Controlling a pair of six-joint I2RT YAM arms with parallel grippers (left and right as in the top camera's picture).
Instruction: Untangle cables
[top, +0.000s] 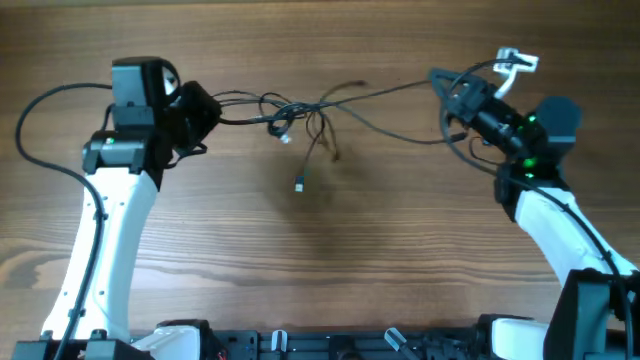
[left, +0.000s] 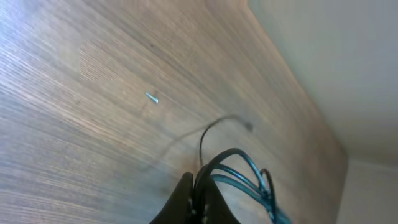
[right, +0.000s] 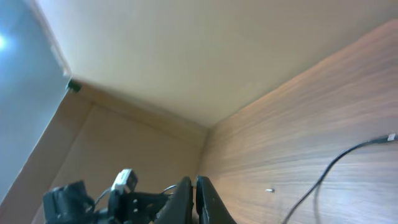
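Observation:
The cables are thin black cords bunched in a loose knot at the table's middle back. Strands run out to both sides, and one plug tip hangs toward the front. My left gripper is shut on the left strands. In the left wrist view its fingers pinch dark, teal-glinting cords. My right gripper is shut on the right strands, lifted off the table. In the right wrist view its fingers are pressed together, and one cord trails to the right.
The wooden table fills the overhead view. A white tag and thicker arm wires sit by the right wrist. A thick black arm wire loops at far left. The arm bases stand at the front edge.

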